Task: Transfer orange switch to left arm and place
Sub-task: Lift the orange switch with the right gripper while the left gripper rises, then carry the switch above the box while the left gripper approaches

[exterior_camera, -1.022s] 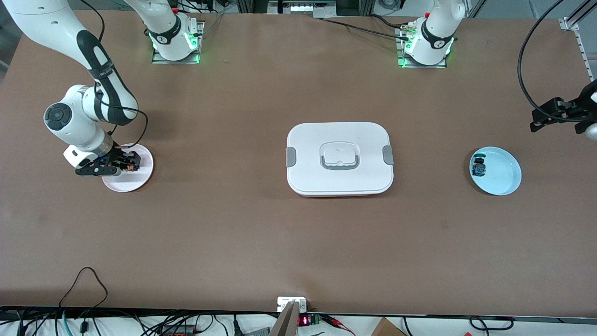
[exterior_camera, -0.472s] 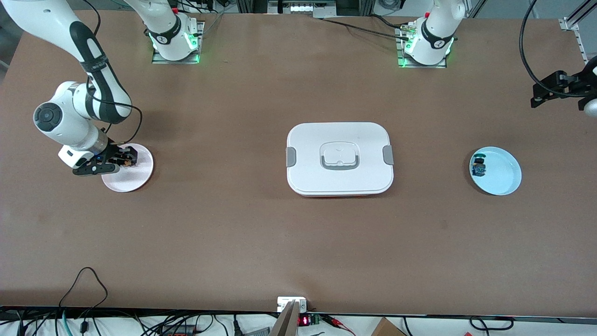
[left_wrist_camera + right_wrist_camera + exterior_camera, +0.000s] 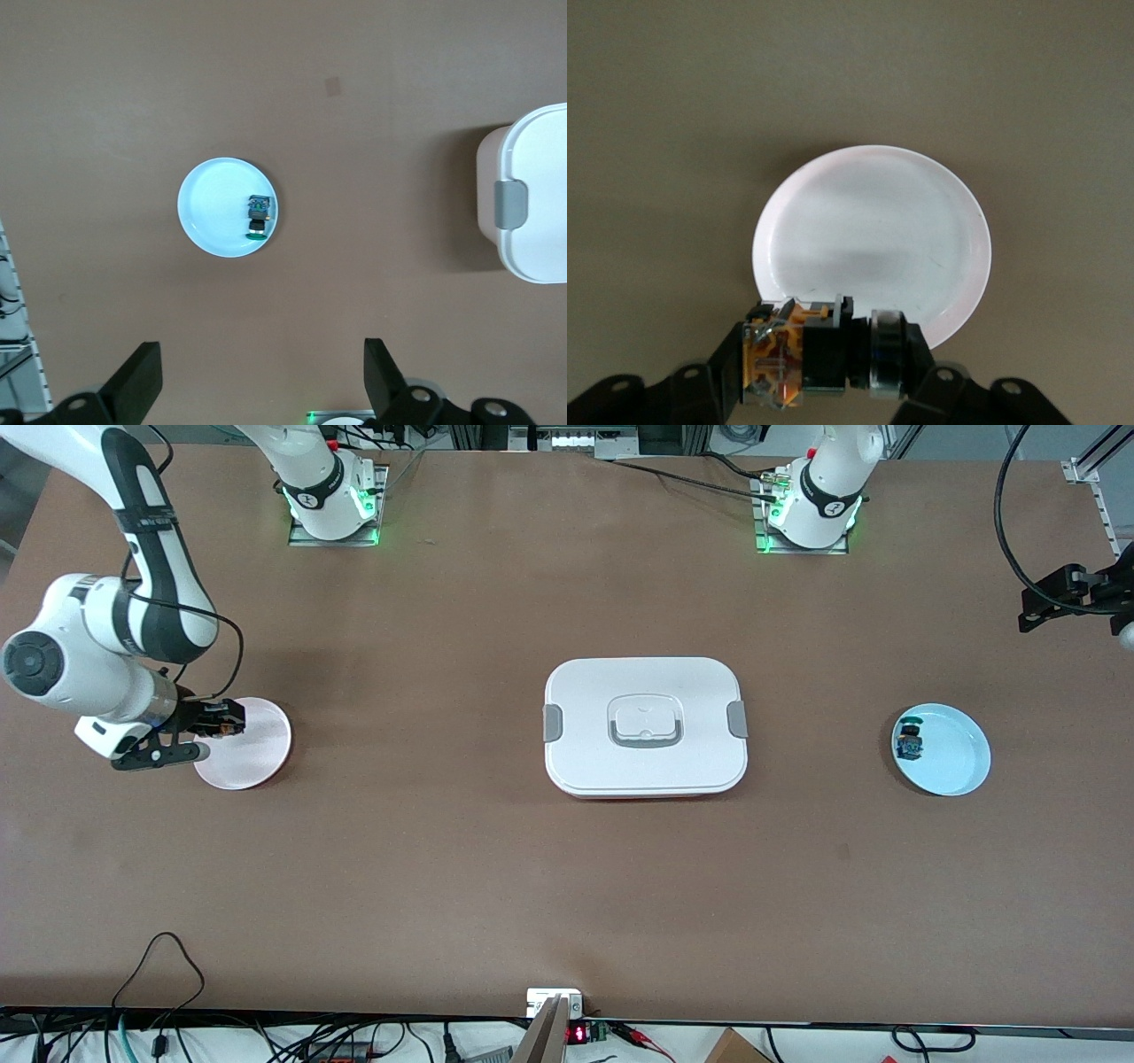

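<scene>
orange switch [image 3: 824,356]: clamped crosswise in the right gripper [image 3: 215,723], over the pink plate [image 3: 257,748]
slip risk: small grip, could twist loose
box [image 3: 645,726]: mid-table, low carry would hit it
left gripper [image 3: 261,376]: wide apart, waiting above the blue plate [image 3: 208,221]

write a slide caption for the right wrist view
Right gripper holds the orange switch above the pink plate.

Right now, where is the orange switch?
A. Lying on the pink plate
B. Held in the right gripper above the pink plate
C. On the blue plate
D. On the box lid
B: the right gripper is shut on the orange switch, lifted over the bare pink plate.
</scene>
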You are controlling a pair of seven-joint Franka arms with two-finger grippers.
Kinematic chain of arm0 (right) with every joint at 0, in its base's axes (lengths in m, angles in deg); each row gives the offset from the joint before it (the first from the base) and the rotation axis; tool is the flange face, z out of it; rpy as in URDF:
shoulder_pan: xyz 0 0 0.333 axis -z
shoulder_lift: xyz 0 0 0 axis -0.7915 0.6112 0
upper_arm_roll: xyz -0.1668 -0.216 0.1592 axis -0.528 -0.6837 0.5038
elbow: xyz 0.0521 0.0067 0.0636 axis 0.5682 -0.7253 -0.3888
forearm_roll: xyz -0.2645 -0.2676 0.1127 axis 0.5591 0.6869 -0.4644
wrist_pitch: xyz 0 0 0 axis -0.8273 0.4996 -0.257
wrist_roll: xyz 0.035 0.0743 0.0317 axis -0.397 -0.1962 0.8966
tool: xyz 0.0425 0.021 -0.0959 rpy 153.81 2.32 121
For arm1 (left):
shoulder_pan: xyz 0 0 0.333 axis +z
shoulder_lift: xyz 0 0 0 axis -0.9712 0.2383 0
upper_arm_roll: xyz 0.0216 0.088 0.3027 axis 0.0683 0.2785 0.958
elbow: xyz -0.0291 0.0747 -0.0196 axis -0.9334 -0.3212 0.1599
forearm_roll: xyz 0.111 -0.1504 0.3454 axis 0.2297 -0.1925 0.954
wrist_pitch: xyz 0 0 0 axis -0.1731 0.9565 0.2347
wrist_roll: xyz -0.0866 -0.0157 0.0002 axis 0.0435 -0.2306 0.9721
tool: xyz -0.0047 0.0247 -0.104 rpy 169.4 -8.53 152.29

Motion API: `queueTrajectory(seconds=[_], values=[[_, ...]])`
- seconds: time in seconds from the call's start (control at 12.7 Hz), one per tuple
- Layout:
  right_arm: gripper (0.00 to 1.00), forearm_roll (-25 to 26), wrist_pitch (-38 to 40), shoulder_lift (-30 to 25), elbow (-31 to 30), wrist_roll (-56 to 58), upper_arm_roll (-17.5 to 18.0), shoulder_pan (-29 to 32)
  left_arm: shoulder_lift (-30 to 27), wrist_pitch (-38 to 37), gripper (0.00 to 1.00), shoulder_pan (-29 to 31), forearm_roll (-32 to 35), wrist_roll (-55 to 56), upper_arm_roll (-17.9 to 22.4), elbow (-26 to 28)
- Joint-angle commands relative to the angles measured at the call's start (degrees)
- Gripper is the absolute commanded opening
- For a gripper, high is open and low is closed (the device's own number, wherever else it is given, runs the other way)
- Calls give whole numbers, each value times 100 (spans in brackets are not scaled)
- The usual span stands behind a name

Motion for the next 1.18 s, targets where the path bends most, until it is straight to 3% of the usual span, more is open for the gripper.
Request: queueTrajectory(seconds=[0.0, 0.16, 0.39, 0.71, 0.94, 1.1], values=[[1, -465, 744, -75, 611, 133, 24, -168, 34, -154, 100, -50, 129, 49, -69, -218], [1, -563, 1149, -181, 945, 325, 50, -431, 8, -328, 100, 37, -404, 40, 18, -218], [1, -1062, 1352, -409, 1193, 703, 77, -853, 60, -452, 100, 747, -2054, -126, 63, -122], [1, -2354, 1511, -550, 1500, 1820, 524, -1117, 516, -865, 100, 1626, -4804, -258, 72, 300], [1, -2636, 1502, -682, 1728, 2206, 962, -1460, 824, -1041, 100, 1707, -6037, -373, 63, 467], [1, -3757, 1458, -673, 1921, 2225, 1297, -1478, 965, -1041, 100, 1716, -6706, -687, 63, 730]])
